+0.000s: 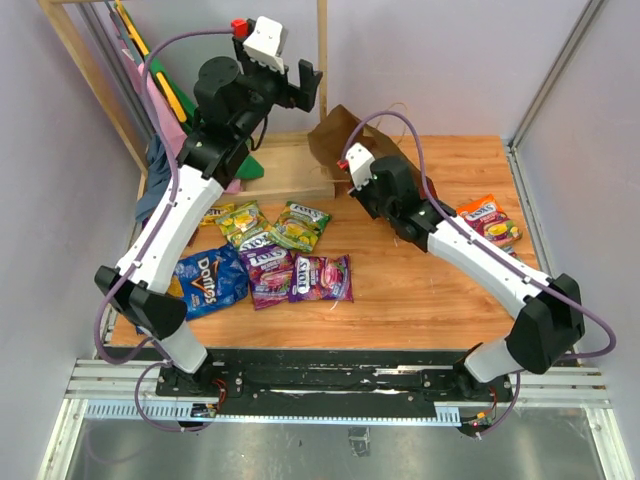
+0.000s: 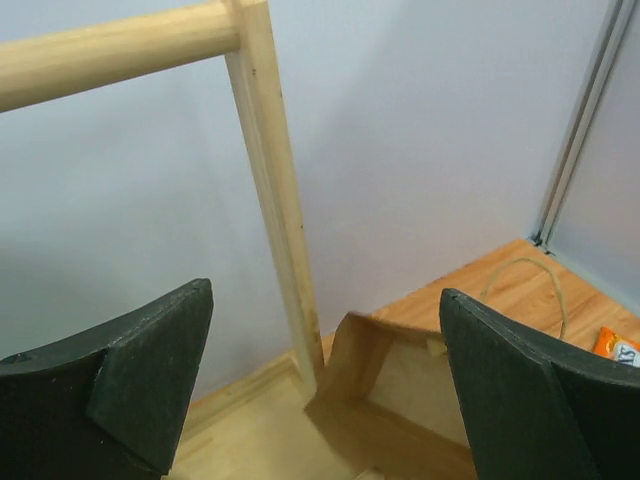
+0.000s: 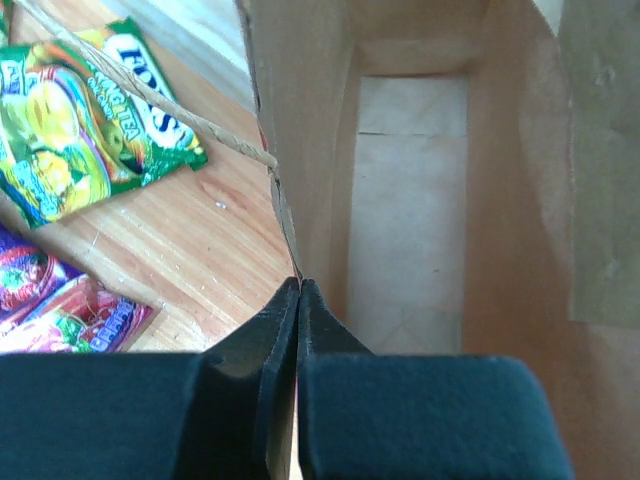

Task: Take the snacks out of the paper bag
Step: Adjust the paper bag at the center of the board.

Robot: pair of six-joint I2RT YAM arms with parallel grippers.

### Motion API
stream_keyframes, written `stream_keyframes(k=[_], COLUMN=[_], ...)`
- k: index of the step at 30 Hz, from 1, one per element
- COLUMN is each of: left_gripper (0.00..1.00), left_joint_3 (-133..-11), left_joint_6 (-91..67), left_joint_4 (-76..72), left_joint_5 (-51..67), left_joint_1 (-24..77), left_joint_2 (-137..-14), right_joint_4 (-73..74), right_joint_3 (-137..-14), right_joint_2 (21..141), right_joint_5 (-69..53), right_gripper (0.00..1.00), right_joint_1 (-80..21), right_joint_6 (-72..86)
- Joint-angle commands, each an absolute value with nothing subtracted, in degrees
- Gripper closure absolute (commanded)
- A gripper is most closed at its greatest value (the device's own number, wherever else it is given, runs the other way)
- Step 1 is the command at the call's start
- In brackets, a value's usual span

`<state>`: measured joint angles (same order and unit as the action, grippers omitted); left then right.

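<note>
The left arm is raised high, its forearm reaching up toward the back wall. The left hand (image 2: 325, 330) hangs released beside the wooden frame (image 2: 275, 200), fingers spread wide with nothing between them.

Below it, the snacks lie flat on the desk (image 1: 420, 290), outside the bag. The blue Doritos bag (image 1: 212, 280) is nearest the left edge. Two purple packets (image 1: 265, 272) lie just beside it, and two yellow-green packs (image 1: 243, 222) lie behind those.

The paper bag (image 1: 330, 135) sits at the back centre with its mouth open. The right wrist view shows its brown inside down to the flat bottom panel.

The right arm stretches forward and inward to the bag. The right hand (image 3: 298, 300) is clenched on the bag's rim, the paper edge pinched between its fingers.

An orange pack (image 1: 490, 220) lies well apart at the right.
</note>
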<state>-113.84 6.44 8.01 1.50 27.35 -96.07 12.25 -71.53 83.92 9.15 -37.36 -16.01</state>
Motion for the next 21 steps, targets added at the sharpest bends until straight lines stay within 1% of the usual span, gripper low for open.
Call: stream_keyframes(k=[1, 10, 16, 21], left_gripper=[0.00, 0.00, 0.00, 0.00], left_joint_3=[-109.68, -102.59, -99.46, -92.51], left_joint_6=[8.57, 9.28, 8.52, 6.13], left_joint_4=[5.29, 2.55, 1.84, -0.41], left_joint_5=[-1.92, -3.60, -4.96, -6.35], left_joint_1=[26.73, 26.37, 26.06, 25.64], left_joint_2=[-93.58, -87.31, -85.21, -82.62], right_joint_4=[12.20, 13.29, 12.67, 13.33], right_joint_3=[-76.52, -79.34, -80.88, -84.09], right_joint_2=[82.77, 79.71, 82.91, 87.81], right_joint_5=[13.35, 15.39, 14.30, 14.70], right_gripper=[0.99, 0.99, 0.99, 0.99], right_joint_1=[-36.74, -36.08, -36.01, -36.04], right_joint_6=[-9.87, -5.29, -6.00, -7.18])
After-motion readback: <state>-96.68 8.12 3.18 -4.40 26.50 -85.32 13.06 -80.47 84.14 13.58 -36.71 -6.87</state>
